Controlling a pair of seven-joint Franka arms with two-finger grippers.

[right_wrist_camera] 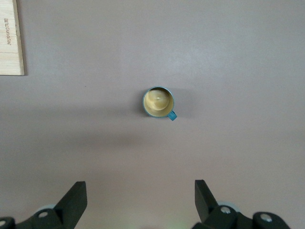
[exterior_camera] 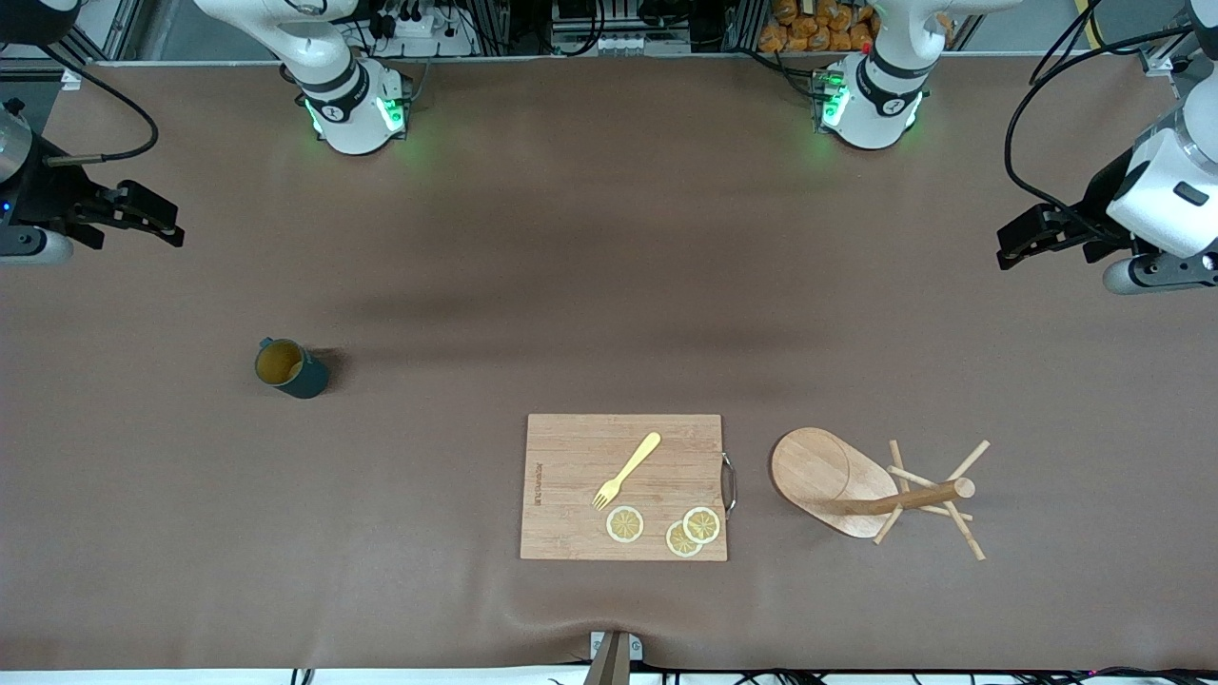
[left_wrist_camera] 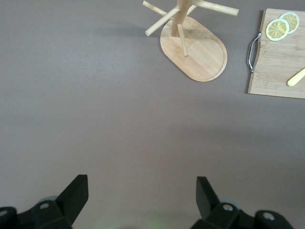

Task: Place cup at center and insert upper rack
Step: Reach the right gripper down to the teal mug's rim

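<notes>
The cup [exterior_camera: 291, 369] is a dark teal mug with a tan inside. It stands upright on the brown table toward the right arm's end, and the right wrist view shows the cup [right_wrist_camera: 158, 102] from above, its small handle out to one side. The upper rack [exterior_camera: 820, 473], a light wooden mug tree with an oval base, a thick post and thin crossing pegs, stands beside the cutting board toward the left arm's end; its base [left_wrist_camera: 195, 52] shows in the left wrist view. My right gripper [exterior_camera: 166, 221] and left gripper [exterior_camera: 1011, 249] hang open and empty at the table's two ends, well away from both things.
A wooden cutting board [exterior_camera: 623, 487] with a metal handle lies near the front edge. On it are a yellow fork [exterior_camera: 628, 469] and three lemon slices [exterior_camera: 625, 524]. The arm bases [exterior_camera: 357, 114] stand along the back edge.
</notes>
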